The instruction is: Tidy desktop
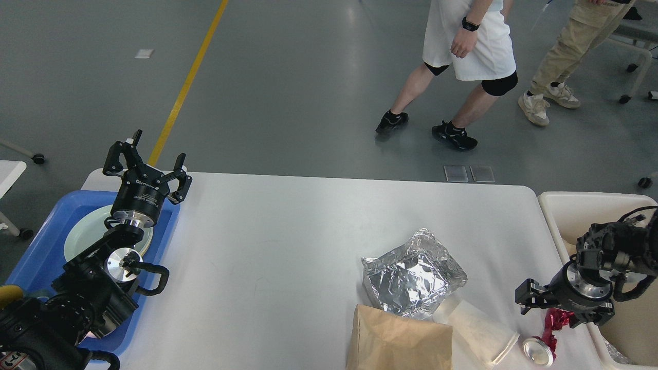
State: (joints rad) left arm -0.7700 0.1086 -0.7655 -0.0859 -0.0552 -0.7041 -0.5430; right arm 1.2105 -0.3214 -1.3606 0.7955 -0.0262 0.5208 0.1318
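The white desktop [288, 231] carries a crumpled silver foil bag [411, 275], a brown paper bag [398, 341], a white paper cup [480, 331] lying on its side, and a crushed red can [540, 347] near the front right corner. My right gripper [563, 314] points down right over the can's red part, its finger links spread wide and its fingertips hidden behind its body. My left gripper [148, 163] is open and empty, held up over the far right rim of the blue tray [36, 246].
A pale plate [85, 234] lies in the blue tray at the left. A cream-white bin [576, 205] stands against the table's right edge, behind my right arm. Two people walk on the grey floor beyond the table.
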